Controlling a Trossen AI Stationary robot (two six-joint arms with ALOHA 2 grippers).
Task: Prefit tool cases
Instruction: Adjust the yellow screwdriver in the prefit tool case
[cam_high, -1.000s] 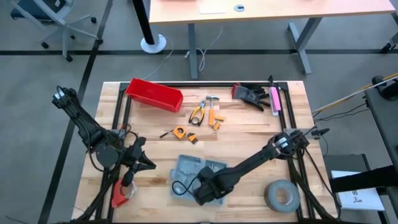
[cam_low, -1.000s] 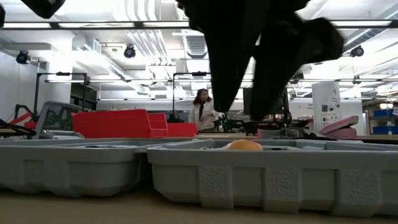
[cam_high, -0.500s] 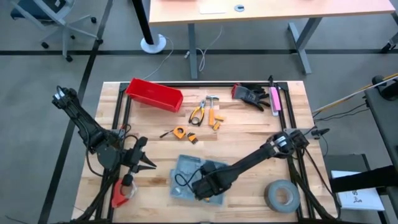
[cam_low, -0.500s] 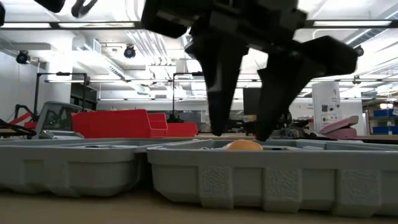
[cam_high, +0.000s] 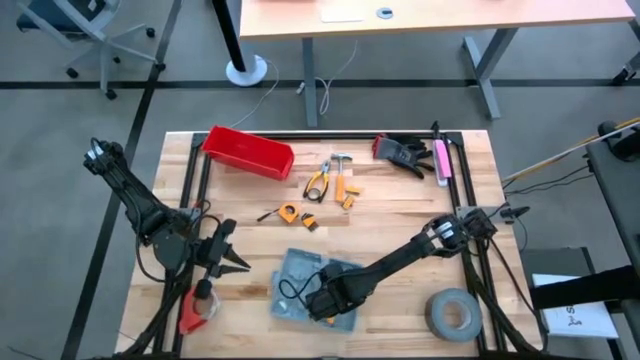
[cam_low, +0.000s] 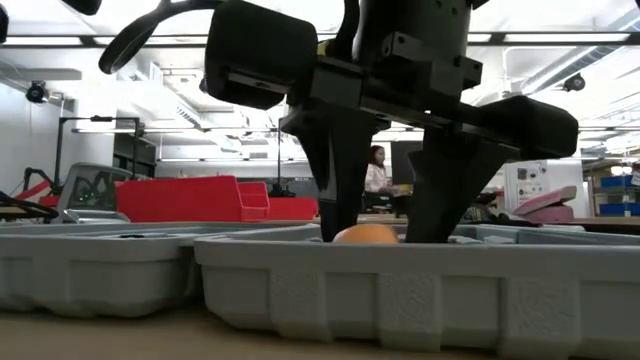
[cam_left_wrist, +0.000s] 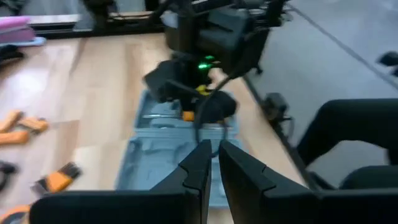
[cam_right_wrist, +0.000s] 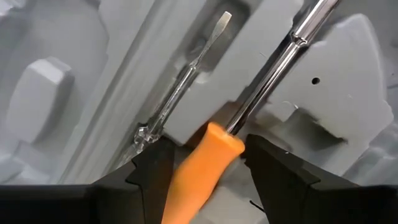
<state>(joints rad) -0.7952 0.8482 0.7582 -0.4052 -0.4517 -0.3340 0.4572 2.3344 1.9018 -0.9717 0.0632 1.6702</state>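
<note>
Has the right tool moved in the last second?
Yes. In the low view the right tool has come down over the tool case. It straddles an orange-handled screwdriver.

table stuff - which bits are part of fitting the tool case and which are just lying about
In the job:
- tool case, open and lying flat
- orange-handled screwdriver in its recess
- right gripper, open astride that handle

Lying about:
- red bin
- tape roll
- black gloves
- pliers and small orange tools
- left gripper, shut, waiting aside
</note>
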